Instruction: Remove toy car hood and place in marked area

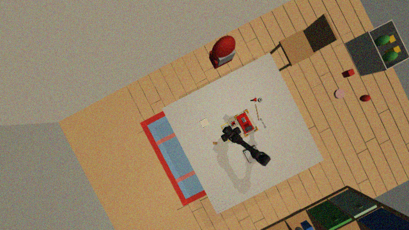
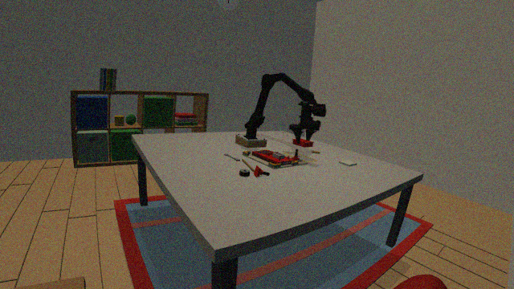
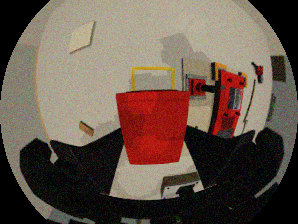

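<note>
The red hood (image 2: 303, 143) (image 3: 152, 135) is held between the fingers of my gripper (image 2: 303, 140) (image 3: 153, 129), which is shut on it, a little above the table. In the top view the arm's end hides the hood. The marked area is a yellow outline (image 3: 152, 68) on the table; in the wrist view its far part shows just beyond the hood's far edge, and the rest is hidden behind the hood. The red toy car (image 1: 245, 122) (image 2: 273, 156) (image 3: 230, 100) lies on its pale board with yellow corners, to the right of the hood in the wrist view.
A small red part with a black peg (image 3: 198, 87) stands between the marked area and the car. A pale square (image 1: 204, 122) (image 2: 348, 162) (image 3: 82, 36) and a small brown block (image 1: 215, 143) (image 3: 86, 128) lie left of the outline in the wrist view. A black roll (image 1: 259, 99) (image 2: 244, 172) lies beyond the car.
</note>
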Robot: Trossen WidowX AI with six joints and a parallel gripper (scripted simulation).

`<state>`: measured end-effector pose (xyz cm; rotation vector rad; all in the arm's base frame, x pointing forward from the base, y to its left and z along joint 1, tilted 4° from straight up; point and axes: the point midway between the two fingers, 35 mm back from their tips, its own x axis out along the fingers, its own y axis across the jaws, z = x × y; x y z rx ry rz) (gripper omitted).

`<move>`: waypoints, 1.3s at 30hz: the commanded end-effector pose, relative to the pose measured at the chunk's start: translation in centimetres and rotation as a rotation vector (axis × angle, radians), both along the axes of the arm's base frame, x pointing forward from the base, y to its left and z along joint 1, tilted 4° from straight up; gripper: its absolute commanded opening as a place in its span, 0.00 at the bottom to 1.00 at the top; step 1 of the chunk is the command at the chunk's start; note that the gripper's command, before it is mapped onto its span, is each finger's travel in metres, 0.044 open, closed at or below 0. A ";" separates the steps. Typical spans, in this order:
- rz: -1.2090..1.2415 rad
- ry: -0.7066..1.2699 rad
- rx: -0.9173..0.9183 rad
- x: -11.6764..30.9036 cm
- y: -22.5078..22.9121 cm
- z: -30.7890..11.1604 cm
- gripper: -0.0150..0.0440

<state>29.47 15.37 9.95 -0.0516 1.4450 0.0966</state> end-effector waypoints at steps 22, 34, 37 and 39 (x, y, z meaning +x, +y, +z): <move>-0.002 0.007 -0.007 0.0 -0.1 -2.5 0.25; -0.002 0.007 -0.007 0.1 -0.1 -3.6 0.25; -0.002 0.007 -0.007 0.1 -0.1 -3.9 0.25; -0.002 0.007 -0.007 0.1 -0.2 -4.1 0.25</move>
